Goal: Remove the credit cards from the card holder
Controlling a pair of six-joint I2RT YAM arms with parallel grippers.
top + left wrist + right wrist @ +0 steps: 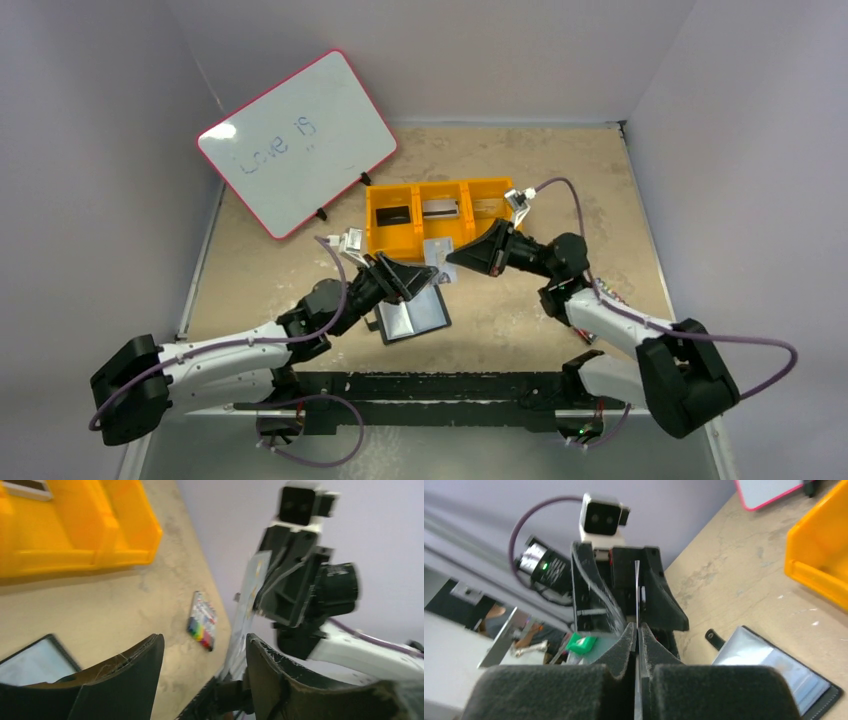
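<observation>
Right gripper [638, 630] is clamped on a pale card [637, 582]; I only get its face from far off, so the print is unreadable. Left gripper [205, 645] meets it nose to nose, jaws parted either side of that card. It half hides the open card holder [412, 318] on the table; the orange tray [375, 240] sits beyond.

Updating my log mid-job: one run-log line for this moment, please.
right pincer: shut on credit card | left pincer: open, straddling it | card holder: open on table
</observation>
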